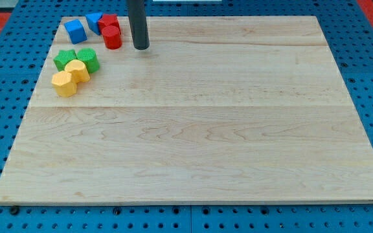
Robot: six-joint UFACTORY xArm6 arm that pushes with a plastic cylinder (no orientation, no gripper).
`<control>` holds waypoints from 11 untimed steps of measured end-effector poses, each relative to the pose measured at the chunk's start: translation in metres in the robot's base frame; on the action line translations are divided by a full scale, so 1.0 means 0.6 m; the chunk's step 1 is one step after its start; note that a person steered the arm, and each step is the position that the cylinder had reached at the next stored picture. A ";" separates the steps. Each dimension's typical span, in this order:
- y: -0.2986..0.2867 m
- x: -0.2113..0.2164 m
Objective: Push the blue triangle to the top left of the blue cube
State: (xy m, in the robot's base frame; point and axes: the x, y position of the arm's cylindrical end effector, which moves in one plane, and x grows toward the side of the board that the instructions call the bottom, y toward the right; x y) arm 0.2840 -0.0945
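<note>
The blue cube (75,30) sits near the board's top left corner. The blue triangle (94,21) lies just to its right and slightly higher, touching a red block (107,23). My tip (141,46) is on the board to the right of the red blocks, about 70 px right of the blue triangle and lower than it. It touches no block.
A red cylinder (112,37) stands below the red block. A green star (64,60) and a green cylinder (87,59) sit lower left, with two yellow blocks (78,70) (64,84) below them. The wooden board (199,129) lies on a blue pegboard.
</note>
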 end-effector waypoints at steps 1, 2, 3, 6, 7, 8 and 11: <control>0.000 0.000; 0.005 0.002; 0.063 -0.035; 0.045 -0.153; 0.001 -0.154; -0.047 -0.154; -0.169 -0.151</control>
State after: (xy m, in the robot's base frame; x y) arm 0.1931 -0.1957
